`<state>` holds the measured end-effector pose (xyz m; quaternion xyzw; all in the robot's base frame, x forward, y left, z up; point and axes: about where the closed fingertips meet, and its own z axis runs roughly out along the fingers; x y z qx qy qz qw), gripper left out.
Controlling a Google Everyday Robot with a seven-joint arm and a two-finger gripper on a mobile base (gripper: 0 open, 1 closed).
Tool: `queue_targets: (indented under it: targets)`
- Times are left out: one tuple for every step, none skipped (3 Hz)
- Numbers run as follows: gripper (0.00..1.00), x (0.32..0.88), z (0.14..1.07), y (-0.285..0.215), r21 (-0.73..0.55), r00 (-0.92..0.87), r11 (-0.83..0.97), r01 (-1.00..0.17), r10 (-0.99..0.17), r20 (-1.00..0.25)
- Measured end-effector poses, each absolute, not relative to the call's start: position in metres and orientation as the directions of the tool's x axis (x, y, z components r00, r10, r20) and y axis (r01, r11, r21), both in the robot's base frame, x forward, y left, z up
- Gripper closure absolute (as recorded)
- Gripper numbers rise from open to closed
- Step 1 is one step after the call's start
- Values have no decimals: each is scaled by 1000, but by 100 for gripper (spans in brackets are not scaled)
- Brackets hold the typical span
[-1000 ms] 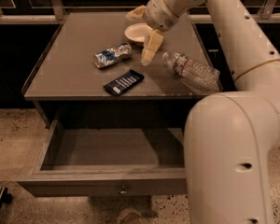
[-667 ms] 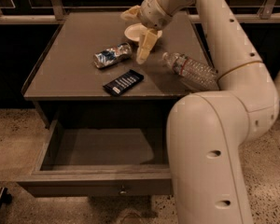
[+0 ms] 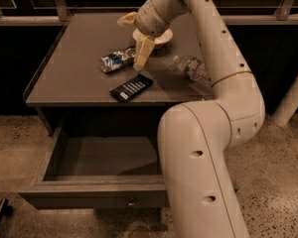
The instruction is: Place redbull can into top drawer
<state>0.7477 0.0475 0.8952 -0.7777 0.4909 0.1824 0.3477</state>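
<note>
The redbull can (image 3: 116, 61) lies on its side on the cabinet top, left of centre. My gripper (image 3: 130, 44) hangs just right of the can and is open. One finger (image 3: 143, 53) points down right beside the can's right end, and the other finger (image 3: 126, 19) sticks out up and to the left. The gripper holds nothing. The top drawer (image 3: 89, 198) is pulled out below the top, with its round knob (image 3: 131, 201) on the front panel and nothing inside it.
A flat dark-blue snack packet (image 3: 131, 87) lies near the top's front edge. A clear water bottle (image 3: 190, 69) lies on its side at the right. A white bowl (image 3: 163, 35) stands behind the gripper. My arm's large body covers the drawer's right part.
The gripper has moved left and a little lower, from beside the bowl to right next to the can. The can, packet, bottle and drawer have not moved.
</note>
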Motion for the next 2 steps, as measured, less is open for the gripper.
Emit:
queue_targets:
  targets:
    - [0, 750, 880, 61, -335, 443, -291, -896, -630, -639]
    - [0, 750, 863, 75, -300, 433, -312, -902, -630, -645]
